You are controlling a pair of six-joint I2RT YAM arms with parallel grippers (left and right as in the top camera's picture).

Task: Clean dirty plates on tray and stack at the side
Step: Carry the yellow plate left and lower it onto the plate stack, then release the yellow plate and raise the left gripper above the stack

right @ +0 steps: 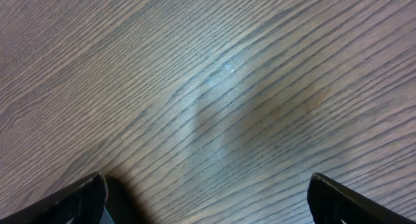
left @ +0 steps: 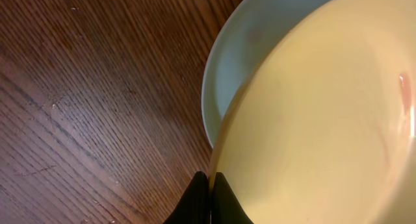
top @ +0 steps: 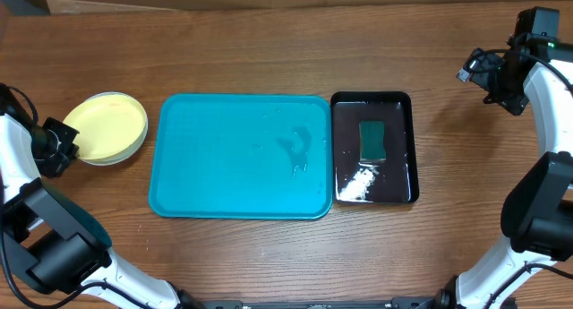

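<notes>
The pale yellow plate (top: 106, 125) is held tilted just above a stack on the table, left of the teal tray (top: 179, 166). In the left wrist view the yellow plate (left: 318, 120) covers a light blue plate (left: 237, 62) beneath it. The white plate is hidden. The tray holds no plates and shows wet streaks. My left gripper (top: 61, 146) (left: 210, 185) is shut on the yellow plate's left rim. My right gripper (top: 483, 74) (right: 208, 198) is open and empty over bare wood at the back right.
A narrow black tray (top: 405, 107) stands against the teal tray's right side. It holds a green sponge (top: 372, 139) and shows a patch of white glare (top: 358, 185). A cardboard wall runs along the table's far edge.
</notes>
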